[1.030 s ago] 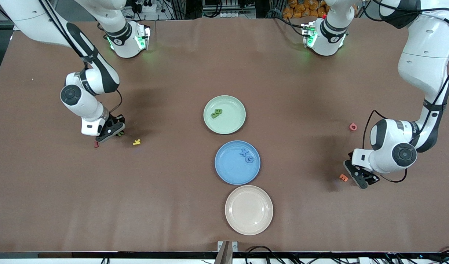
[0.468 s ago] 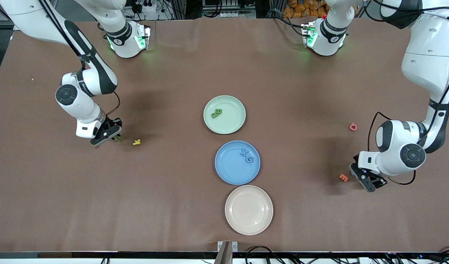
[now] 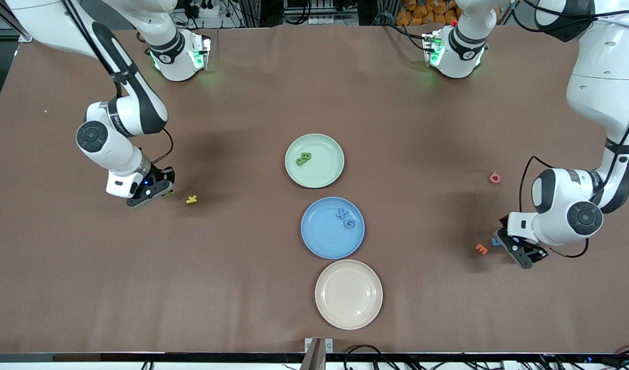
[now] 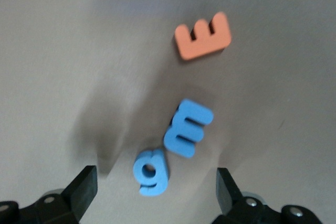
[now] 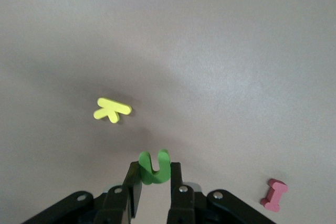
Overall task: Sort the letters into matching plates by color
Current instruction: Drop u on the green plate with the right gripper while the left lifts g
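My right gripper (image 5: 155, 176) is shut on a green letter U (image 5: 155, 167), held just above the table beside a yellow K (image 5: 112, 109). In the front view this right gripper (image 3: 151, 192) is toward the right arm's end. My left gripper (image 4: 156, 186) is open, low over a blue g (image 4: 152, 170) that touches a blue m (image 4: 188, 128). The left gripper (image 3: 520, 253) is toward the left arm's end, and one blue letter (image 3: 495, 241) peeks out beside it. The mint green plate (image 3: 331, 149) holds green letters (image 3: 303, 159). The blue plate (image 3: 319, 237) holds blue letters (image 3: 346, 219).
An orange E (image 3: 481, 248) lies close to the blue pair, also the orange E (image 4: 203, 36) in the left wrist view. A red letter (image 3: 494, 178) lies farther from the camera. A pink I (image 5: 274, 194) sits near the right gripper. A beige plate (image 3: 368, 313) is nearest the camera.
My right gripper has shifted slightly toward the right arm's end with the green U, covering the red letter seen earlier. My left gripper has slid toward the left arm's end, uncovering a blue letter.
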